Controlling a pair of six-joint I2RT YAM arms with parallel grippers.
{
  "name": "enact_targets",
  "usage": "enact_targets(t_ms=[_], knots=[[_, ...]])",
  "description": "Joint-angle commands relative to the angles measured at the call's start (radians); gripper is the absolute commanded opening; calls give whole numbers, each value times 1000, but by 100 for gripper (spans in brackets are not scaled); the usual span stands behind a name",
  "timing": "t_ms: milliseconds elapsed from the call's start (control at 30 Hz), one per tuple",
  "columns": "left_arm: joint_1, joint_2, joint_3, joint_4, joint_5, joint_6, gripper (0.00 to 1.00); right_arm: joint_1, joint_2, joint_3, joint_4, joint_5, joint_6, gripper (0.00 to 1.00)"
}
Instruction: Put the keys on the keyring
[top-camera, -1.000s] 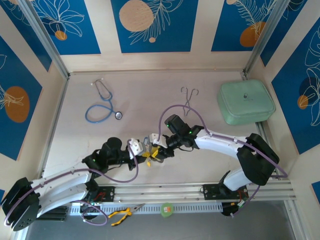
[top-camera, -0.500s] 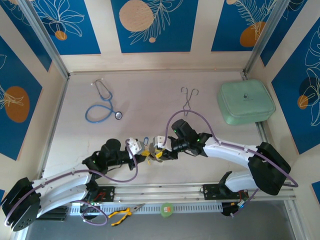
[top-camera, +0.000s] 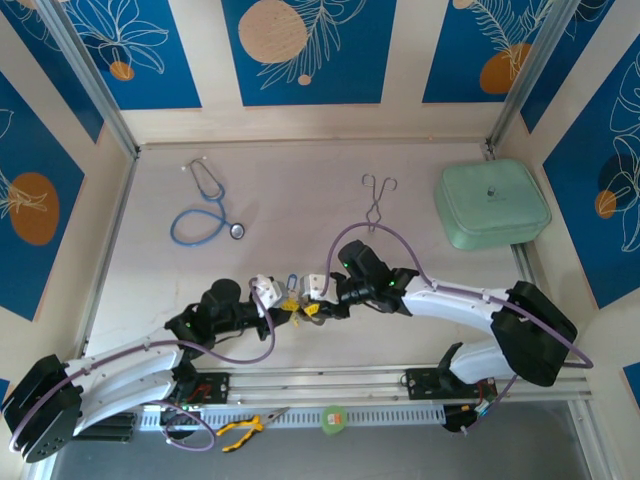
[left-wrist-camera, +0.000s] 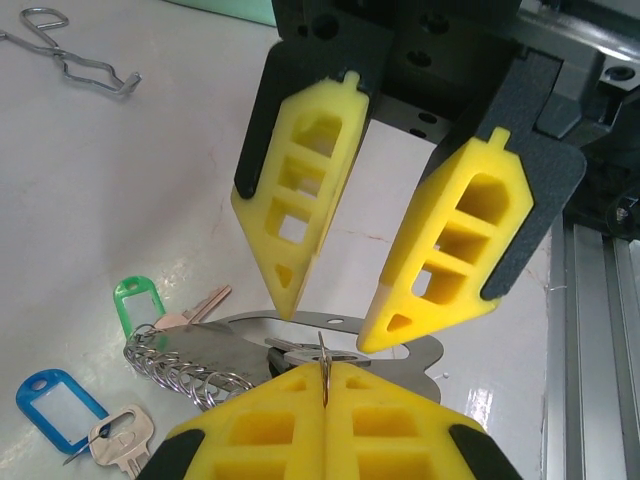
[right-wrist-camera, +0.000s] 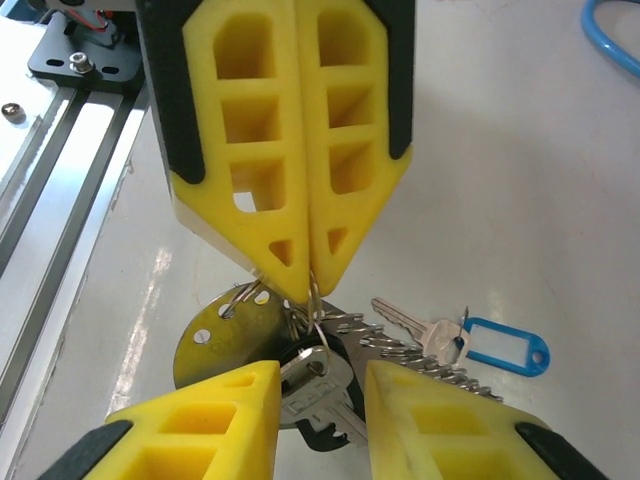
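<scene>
Near the middle of the tabletop's (top-camera: 300, 190) near edge, the left gripper (right-wrist-camera: 305, 285) is clamped on the keyring's (left-wrist-camera: 215, 345) thin loop. The right gripper (right-wrist-camera: 322, 372), jaws apart, faces it tip to tip. A key (right-wrist-camera: 305, 390) lies between its jaws, nearer this arm.

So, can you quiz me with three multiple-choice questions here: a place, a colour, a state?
1. Where on the table is the stethoscope? A. far left B. near right C. centre
2. What colour is the case? A. red B. pale green C. black
3. How are the left jaws? A. wide open B. shut on the keyring C. shut on the stethoscope
Answers: A, the top view shows it far left. B, its lid is pale green. B, the wrist views show them pinching its thin wire.
</scene>
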Motion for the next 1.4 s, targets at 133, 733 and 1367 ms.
enact_targets(t_ms=[133, 733, 1367], knots=[[-6, -25, -9, 31, -1, -9, 0, 7, 29, 42, -6, -54, -31, 19], [-6, -56, -45, 105, -90, -65, 0, 12, 83, 27, -46, -35, -49, 0], [-6, -4, -70, 203, -44, -80, 0, -95, -75, -49, 108, -208, 125, 29]])
